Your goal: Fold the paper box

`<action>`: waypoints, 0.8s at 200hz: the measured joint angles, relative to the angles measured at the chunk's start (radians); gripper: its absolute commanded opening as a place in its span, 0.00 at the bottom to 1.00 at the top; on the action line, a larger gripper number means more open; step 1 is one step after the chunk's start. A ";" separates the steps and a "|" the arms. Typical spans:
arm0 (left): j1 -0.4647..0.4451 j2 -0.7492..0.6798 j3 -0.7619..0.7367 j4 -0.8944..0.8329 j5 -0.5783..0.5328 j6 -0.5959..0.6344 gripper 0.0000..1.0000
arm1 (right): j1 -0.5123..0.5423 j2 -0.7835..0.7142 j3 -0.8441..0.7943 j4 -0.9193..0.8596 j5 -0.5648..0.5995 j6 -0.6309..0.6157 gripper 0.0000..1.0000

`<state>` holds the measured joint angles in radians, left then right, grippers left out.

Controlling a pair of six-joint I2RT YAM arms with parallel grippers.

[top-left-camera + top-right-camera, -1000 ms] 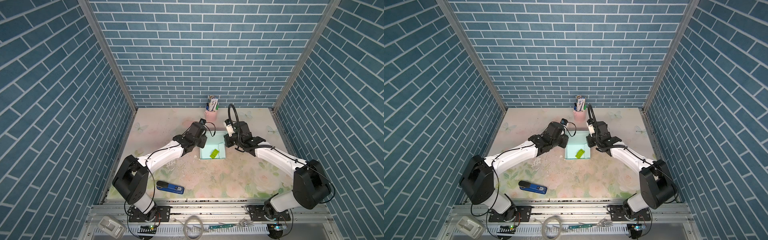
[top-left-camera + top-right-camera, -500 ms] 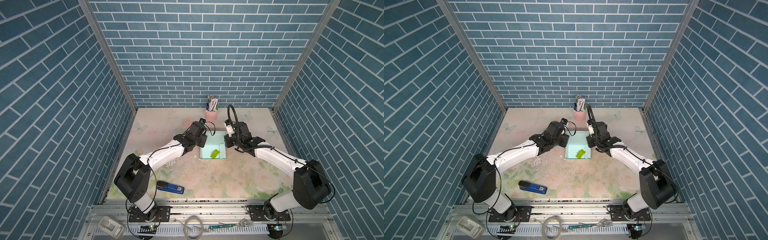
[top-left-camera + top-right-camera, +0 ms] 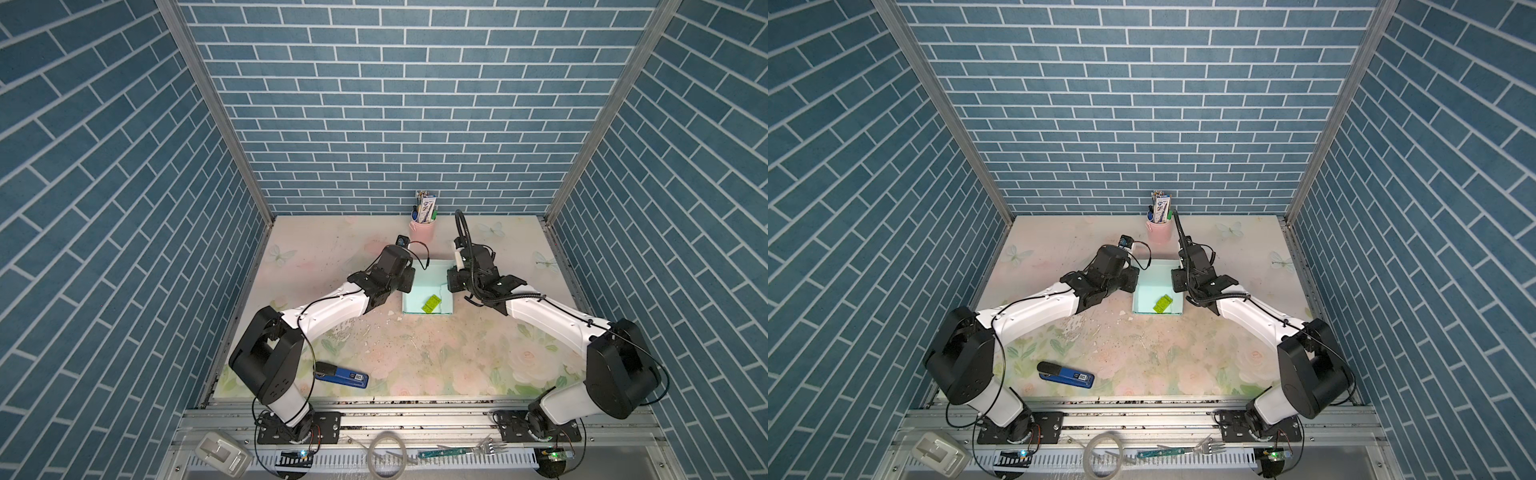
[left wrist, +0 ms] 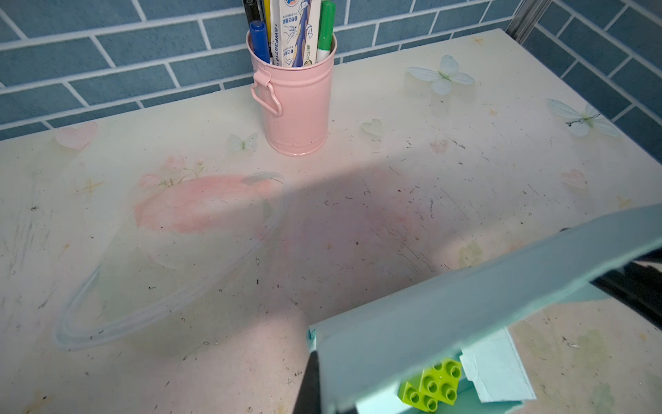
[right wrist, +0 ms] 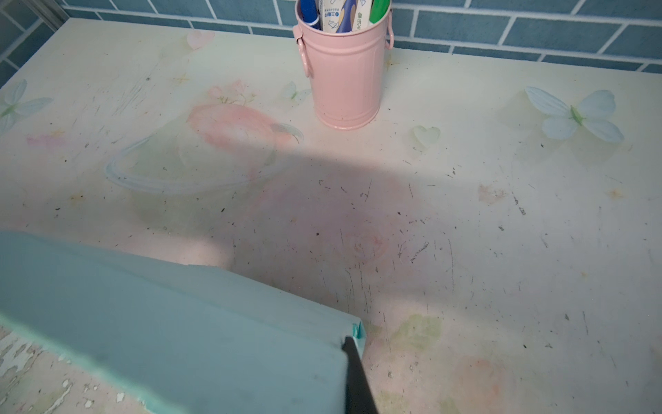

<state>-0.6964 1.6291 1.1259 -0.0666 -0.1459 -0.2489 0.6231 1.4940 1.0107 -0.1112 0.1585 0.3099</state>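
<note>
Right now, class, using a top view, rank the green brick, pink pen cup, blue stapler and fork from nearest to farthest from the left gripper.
1. green brick: inside the paper box, just right of the left gripper.
2. pink pen cup: behind it, near the back wall.
3. blue stapler: at the front left.
4. fork: at the very front, right of centre.

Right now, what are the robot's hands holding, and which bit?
Both pinch the pale mint paper box: left gripper on the raised flap's left edge, right gripper on its right edge.
</note>
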 measured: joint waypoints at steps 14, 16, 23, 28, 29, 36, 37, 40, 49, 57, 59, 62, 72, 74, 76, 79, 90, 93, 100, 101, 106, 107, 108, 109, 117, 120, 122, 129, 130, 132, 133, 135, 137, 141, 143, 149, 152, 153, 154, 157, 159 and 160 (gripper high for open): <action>0.000 -0.002 -0.021 0.031 -0.005 -0.008 0.00 | 0.008 0.006 0.000 0.010 0.019 0.018 0.00; 0.000 -0.002 -0.024 0.036 -0.006 -0.008 0.00 | 0.009 0.007 0.000 0.012 0.021 0.020 0.00; 0.000 -0.003 -0.033 0.048 -0.009 -0.011 0.00 | 0.013 0.011 0.000 0.018 0.027 0.027 0.00; 0.000 -0.004 -0.040 0.059 -0.011 -0.013 0.00 | 0.016 0.012 0.000 0.022 0.032 0.032 0.00; 0.000 -0.005 -0.042 0.061 -0.012 -0.013 0.00 | 0.017 0.013 0.000 0.022 0.034 0.034 0.00; 0.000 -0.008 -0.053 0.076 -0.016 -0.017 0.00 | 0.021 0.013 0.000 0.026 0.039 0.038 0.00; 0.000 -0.009 -0.054 0.077 -0.017 -0.017 0.00 | 0.021 0.013 0.000 0.027 0.040 0.038 0.00; 0.000 -0.011 -0.060 0.085 -0.019 -0.018 0.00 | 0.023 0.013 -0.001 0.030 0.043 0.042 0.00; -0.001 -0.019 -0.075 0.104 -0.025 -0.022 0.00 | 0.028 0.013 -0.004 0.041 0.050 0.050 0.00; -0.001 -0.027 -0.089 0.120 -0.032 -0.026 0.00 | 0.032 0.013 -0.008 0.052 0.055 0.053 0.00; -0.001 -0.030 -0.093 0.124 -0.034 -0.028 0.00 | 0.033 0.013 -0.010 0.056 0.055 0.054 0.00; -0.002 -0.033 -0.097 0.129 -0.037 -0.029 0.00 | 0.034 0.013 -0.013 0.062 0.057 0.055 0.00; -0.003 -0.043 -0.115 0.152 -0.047 -0.032 0.00 | 0.038 0.013 -0.022 0.083 0.061 0.061 0.00; -0.004 -0.045 -0.119 0.158 -0.049 -0.033 0.00 | 0.038 0.013 -0.025 0.088 0.063 0.061 0.00; -0.005 -0.048 -0.124 0.162 -0.050 -0.033 0.00 | 0.038 0.013 -0.027 0.092 0.063 0.062 0.00; -0.006 -0.050 -0.129 0.169 -0.054 -0.034 0.00 | 0.039 0.013 -0.030 0.098 0.064 0.064 0.00; -0.010 -0.057 -0.150 0.193 -0.067 -0.036 0.00 | 0.042 0.013 -0.043 0.119 0.067 0.071 0.00; -0.012 -0.058 -0.156 0.200 -0.072 -0.036 0.00 | 0.043 0.013 -0.047 0.126 0.068 0.072 0.00; -0.016 -0.060 -0.166 0.214 -0.082 -0.036 0.00 | 0.045 0.013 -0.056 0.142 0.070 0.076 0.00; -0.017 -0.060 -0.169 0.218 -0.084 -0.036 0.00 | 0.045 0.013 -0.057 0.143 0.070 0.076 0.00; -0.021 -0.061 -0.177 0.232 -0.091 -0.036 0.00 | 0.046 0.013 -0.064 0.153 0.073 0.077 0.00; -0.021 -0.062 -0.178 0.233 -0.092 -0.036 0.00 | 0.046 0.013 -0.066 0.157 0.073 0.078 0.00; -0.021 -0.062 -0.179 0.235 -0.093 -0.036 0.00 | 0.046 0.013 -0.067 0.158 0.073 0.078 0.00; -0.023 -0.062 -0.182 0.239 -0.094 -0.036 0.00 | 0.047 0.013 -0.069 0.160 0.074 0.078 0.00; -0.027 -0.062 -0.197 0.265 -0.104 -0.035 0.00 | 0.047 0.013 -0.079 0.179 0.077 0.078 0.00; -0.029 -0.062 -0.203 0.275 -0.106 -0.035 0.00 | 0.047 0.013 -0.082 0.184 0.079 0.078 0.00; -0.029 -0.062 -0.208 0.281 -0.108 -0.035 0.00 | 0.047 0.013 -0.085 0.188 0.079 0.079 0.00; -0.032 -0.062 -0.220 0.303 -0.114 -0.034 0.00 | 0.047 0.013 -0.093 0.203 0.082 0.078 0.00; -0.033 -0.062 -0.224 0.308 -0.117 -0.034 0.00 | 0.047 0.013 -0.093 0.204 0.082 0.078 0.00; -0.034 -0.062 -0.227 0.314 -0.118 -0.033 0.00 | 0.047 0.013 -0.095 0.209 0.082 0.078 0.00; -0.035 -0.062 -0.230 0.319 -0.121 -0.032 0.00 | 0.047 0.013 -0.097 0.210 0.082 0.078 0.00; -0.035 -0.062 -0.233 0.324 -0.122 -0.032 0.00 | 0.047 0.013 -0.098 0.216 0.083 0.077 0.00; -0.037 -0.062 -0.237 0.332 -0.124 -0.031 0.00 | 0.047 0.013 -0.101 0.219 0.083 0.077 0.00; -0.038 -0.062 -0.244 0.344 -0.129 -0.029 0.00 | 0.047 0.013 -0.106 0.230 0.085 0.077 0.00; -0.039 -0.062 -0.248 0.351 -0.130 -0.028 0.00 | 0.047 0.013 -0.108 0.234 0.085 0.077 0.00; -0.041 -0.062 -0.257 0.372 -0.134 -0.025 0.00 | 0.047 0.013 -0.114 0.248 0.088 0.077 0.00; -0.042 -0.062 -0.262 0.382 -0.138 -0.023 0.00 | 0.047 0.013 -0.116 0.254 0.089 0.077 0.00; -0.042 -0.062 -0.263 0.385 -0.138 -0.023 0.00 | 0.047 0.013 -0.116 0.256 0.089 0.077 0.00; -0.042 -0.062 -0.266 0.391 -0.140 -0.022 0.00 | 0.047 0.013 -0.117 0.257 0.090 0.077 0.00; -0.043 -0.062 -0.270 0.401 -0.143 -0.019 0.00 | 0.047 0.013 -0.118 0.263 0.090 0.077 0.00; -0.044 -0.062 -0.274 0.410 -0.145 -0.018 0.00 | 0.047 0.013 -0.119 0.268 0.091 0.077 0.00; -0.044 -0.062 -0.275 0.412 -0.146 -0.017 0.00 | 0.047 0.013 -0.119 0.269 0.092 0.077 0.00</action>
<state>-0.7406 1.5669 0.8513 0.3458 -0.2916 -0.2657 0.6697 1.5070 0.8913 0.1581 0.2501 0.3870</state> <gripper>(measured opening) 0.057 0.053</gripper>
